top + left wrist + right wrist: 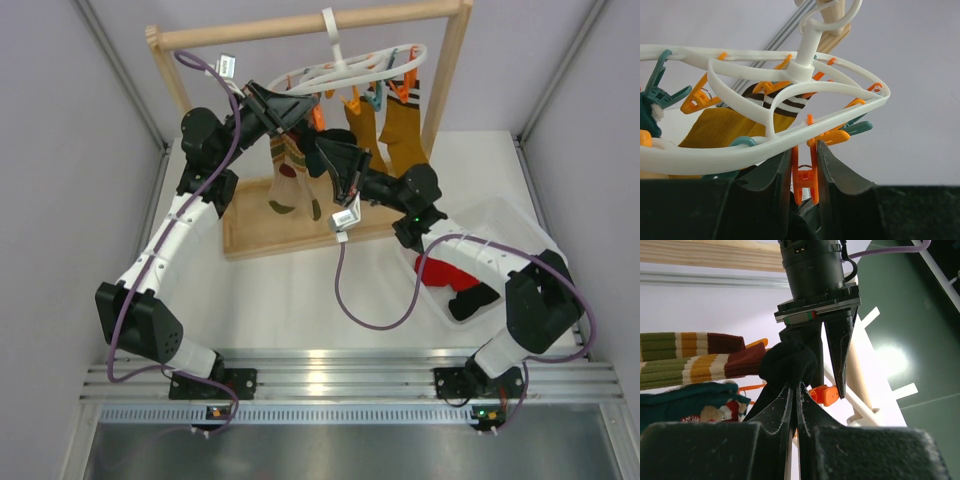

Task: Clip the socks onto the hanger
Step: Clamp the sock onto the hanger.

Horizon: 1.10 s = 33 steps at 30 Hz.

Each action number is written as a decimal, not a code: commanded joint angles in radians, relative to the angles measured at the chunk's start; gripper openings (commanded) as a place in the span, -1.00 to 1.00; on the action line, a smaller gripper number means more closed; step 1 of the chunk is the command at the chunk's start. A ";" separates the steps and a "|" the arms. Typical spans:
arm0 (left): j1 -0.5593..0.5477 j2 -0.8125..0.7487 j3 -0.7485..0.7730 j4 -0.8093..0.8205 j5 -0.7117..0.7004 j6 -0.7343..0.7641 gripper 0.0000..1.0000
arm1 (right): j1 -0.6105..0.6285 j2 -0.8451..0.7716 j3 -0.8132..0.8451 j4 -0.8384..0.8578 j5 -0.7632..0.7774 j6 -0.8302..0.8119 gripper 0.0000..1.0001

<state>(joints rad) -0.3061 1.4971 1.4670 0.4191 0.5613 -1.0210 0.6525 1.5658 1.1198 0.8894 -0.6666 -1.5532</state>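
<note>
Left claw (804, 150) is nearly closed, squeezing an orange clip (805, 182) on the hanger (715, 155). Right claw (795, 387) is pinched tight on a black sock (787, 362), held just beside that clip. I judge it's not clipped yet. The mustard pair (385, 125) already hangs. A red sock (445, 272) and more black ones wait in the bin (505, 215).

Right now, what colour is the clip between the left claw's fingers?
Orange; the clip shows best in the left wrist view.
</note>
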 commanded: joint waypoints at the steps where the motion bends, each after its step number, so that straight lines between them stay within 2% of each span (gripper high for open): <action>1: -0.004 0.000 0.001 0.038 0.077 0.002 -1.00 | 0.010 -0.041 -0.018 0.026 -0.013 -0.016 -1.00; 6: -0.004 0.002 0.004 0.032 0.081 0.010 -1.00 | 0.010 -0.061 -0.058 0.033 -0.004 -0.016 -1.00; 33: -0.004 -0.003 -0.014 -0.014 0.065 0.059 -1.00 | 0.009 -0.070 -0.015 0.040 -0.008 -0.022 -1.00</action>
<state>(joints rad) -0.3061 1.4975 1.4666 0.4183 0.5602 -0.9897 0.6525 1.5417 1.0607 0.8921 -0.6567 -1.5715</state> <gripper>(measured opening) 0.288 0.009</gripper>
